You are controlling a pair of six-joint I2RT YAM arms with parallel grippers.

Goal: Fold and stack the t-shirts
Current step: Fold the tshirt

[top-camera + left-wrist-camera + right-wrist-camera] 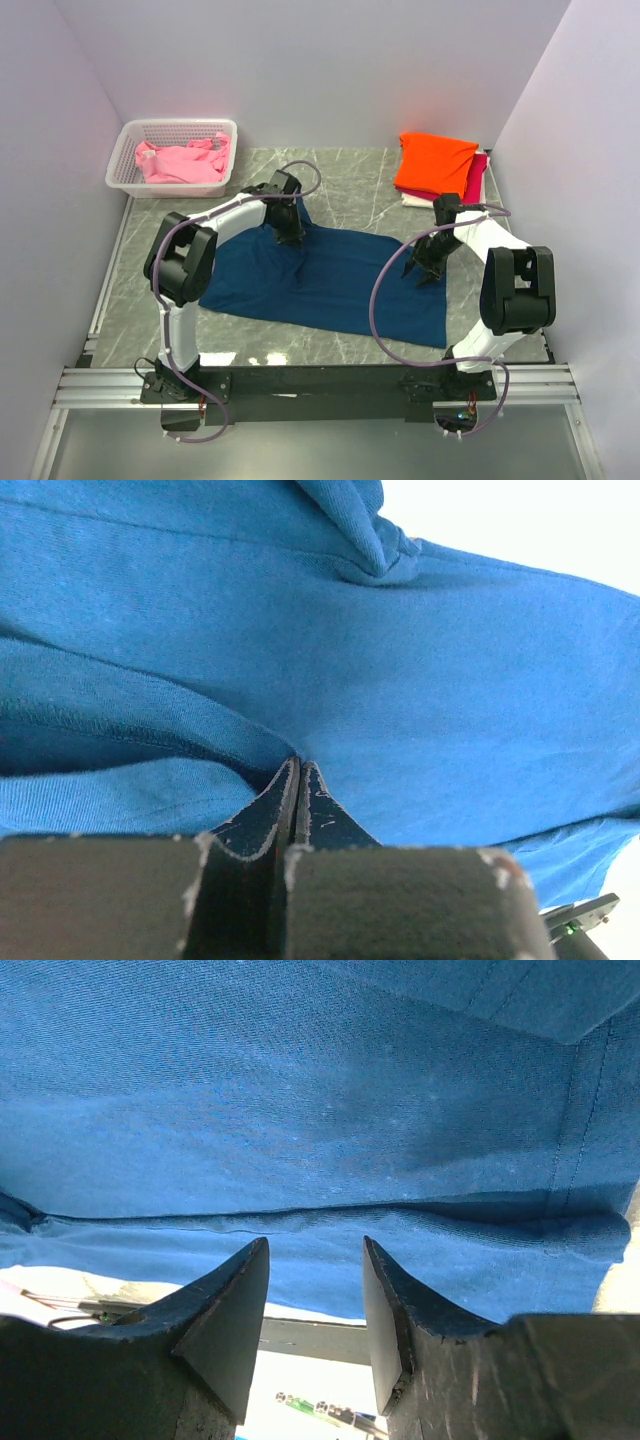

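While your left gripper (290, 237) pinches the navy t-shirt (330, 285) and your right gripper (424, 272) gapes empty by the right edge, fold step likely pending: clamp its hem next.

Left tool (298, 768) pinched closed; right tool (315, 1260) spread apart.
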